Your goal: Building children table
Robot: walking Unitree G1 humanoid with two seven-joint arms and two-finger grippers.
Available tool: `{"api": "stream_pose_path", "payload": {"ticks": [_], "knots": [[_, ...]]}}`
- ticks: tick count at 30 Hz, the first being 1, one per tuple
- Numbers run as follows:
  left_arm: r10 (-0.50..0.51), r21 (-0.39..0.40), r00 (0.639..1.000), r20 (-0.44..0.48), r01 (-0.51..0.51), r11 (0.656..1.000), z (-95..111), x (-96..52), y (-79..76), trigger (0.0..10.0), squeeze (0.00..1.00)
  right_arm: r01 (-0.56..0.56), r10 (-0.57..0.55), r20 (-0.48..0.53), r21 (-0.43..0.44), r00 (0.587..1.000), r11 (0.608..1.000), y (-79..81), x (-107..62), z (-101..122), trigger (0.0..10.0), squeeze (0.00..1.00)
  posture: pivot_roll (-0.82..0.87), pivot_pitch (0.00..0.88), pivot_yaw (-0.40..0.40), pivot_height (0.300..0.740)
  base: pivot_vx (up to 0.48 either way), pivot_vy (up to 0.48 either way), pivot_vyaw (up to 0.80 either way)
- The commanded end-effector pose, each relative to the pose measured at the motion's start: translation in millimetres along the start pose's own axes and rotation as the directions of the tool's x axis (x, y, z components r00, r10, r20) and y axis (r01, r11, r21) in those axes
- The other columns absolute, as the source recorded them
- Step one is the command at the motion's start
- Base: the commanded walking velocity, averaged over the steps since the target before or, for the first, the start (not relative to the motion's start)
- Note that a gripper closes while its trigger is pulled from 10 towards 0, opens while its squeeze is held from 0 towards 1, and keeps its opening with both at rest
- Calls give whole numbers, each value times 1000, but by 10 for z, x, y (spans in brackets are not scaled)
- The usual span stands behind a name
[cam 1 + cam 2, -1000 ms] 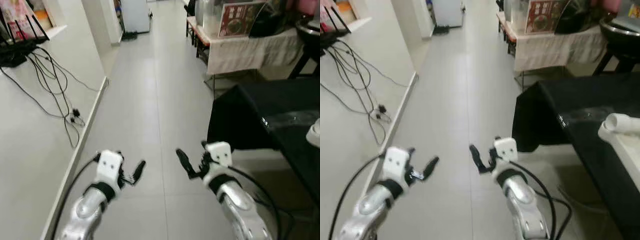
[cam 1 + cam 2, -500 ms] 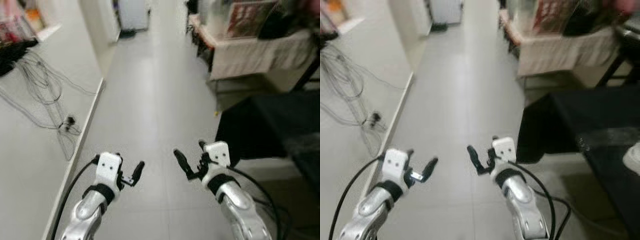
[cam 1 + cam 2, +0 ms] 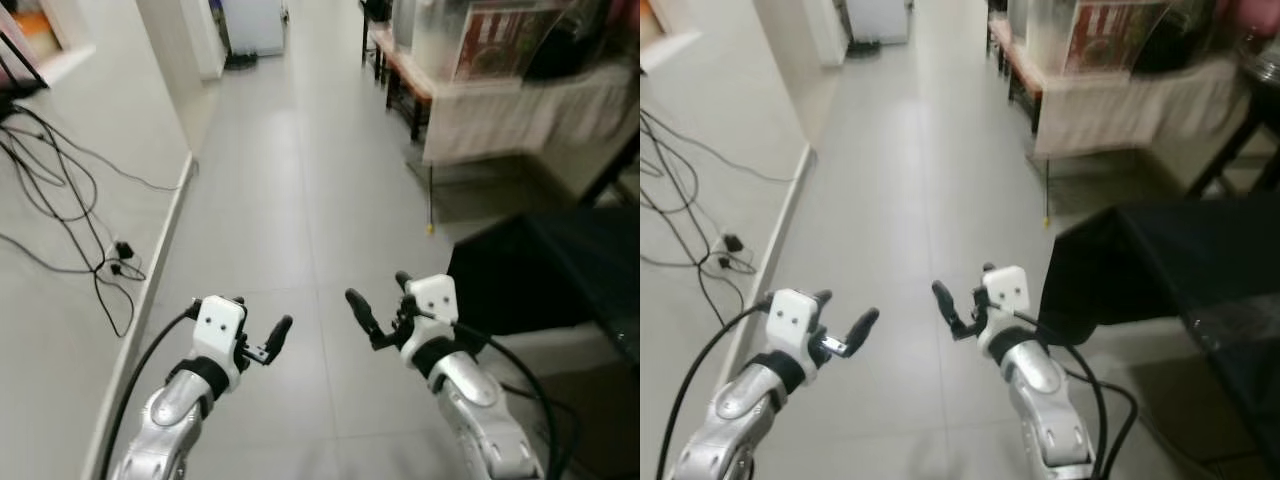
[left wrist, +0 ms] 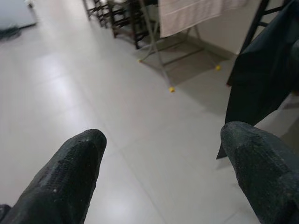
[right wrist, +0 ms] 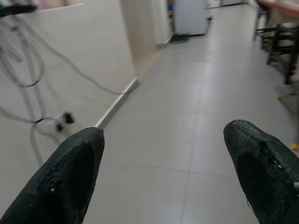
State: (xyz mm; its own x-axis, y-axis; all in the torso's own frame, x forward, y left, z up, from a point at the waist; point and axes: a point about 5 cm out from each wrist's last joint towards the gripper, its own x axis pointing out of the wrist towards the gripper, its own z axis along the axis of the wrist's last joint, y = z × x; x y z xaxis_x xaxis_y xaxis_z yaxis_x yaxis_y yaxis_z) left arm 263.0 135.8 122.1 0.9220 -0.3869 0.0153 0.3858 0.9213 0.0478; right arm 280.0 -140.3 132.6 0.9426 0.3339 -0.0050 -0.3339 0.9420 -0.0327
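Both arms are raised in front of me over a grey tiled corridor floor (image 3: 300, 180). My left gripper (image 3: 262, 325) is open and holds nothing; in the left wrist view its two black fingertips (image 4: 70, 172) stand wide apart over bare tiles. My right gripper (image 3: 377, 290) is open too and holds nothing, and its fingertips (image 5: 259, 163) are spread with only floor between them. A table draped in black cloth (image 3: 560, 260) stands just right of the right arm.
A white wall (image 3: 60, 120) with hanging black cables (image 3: 60, 190) and a plug (image 3: 118, 250) runs along the left. A table under pale cloth (image 3: 500, 100) carries clear containers at the back right. A white appliance (image 3: 250, 25) stands at the corridor's far end.
The whole picture has shifted, so the camera has moved: the black-draped table lies further right and lower in view. Both arms keep the same raised pose with open fingers.
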Motion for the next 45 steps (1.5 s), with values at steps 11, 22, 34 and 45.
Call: {"api": "stream_pose_path", "payload": {"ticks": [11, 22, 34, 45], "knots": [[-21, -2, 1000, -19, 21, 1000, -47, -19, -30, 10000, 0, 12, -12, -10, 10, 1000, 1000, -14, -32, -42, 10000, 0, -74, 99, 72, 740, 324, 0, 0], [-36, -1, 999, -18, 36, 999, -52, -15, -47, 10000, 0, 8, -7, -27, 10, 1000, 1000, -14, -35, -66, 10000, 0, -71, 96, 65, 740, 258, 0, -522], [-40, 9, 999, -14, 40, 999, -38, -1, -46, 10000, 0, 7, -7, -25, 5, 1000, 1000, -18, -30, -54, 10000, 0, -75, 100, 64, 740, 0, 0, -800], [1, 22, 1000, -14, -1, 1000, -33, 50, 8, 10000, 0, 6, -6, -14, -5, 1000, 1000, -30, -10, -26, 10000, 0, -82, 106, 60, 740, 0, 0, -800]]}}
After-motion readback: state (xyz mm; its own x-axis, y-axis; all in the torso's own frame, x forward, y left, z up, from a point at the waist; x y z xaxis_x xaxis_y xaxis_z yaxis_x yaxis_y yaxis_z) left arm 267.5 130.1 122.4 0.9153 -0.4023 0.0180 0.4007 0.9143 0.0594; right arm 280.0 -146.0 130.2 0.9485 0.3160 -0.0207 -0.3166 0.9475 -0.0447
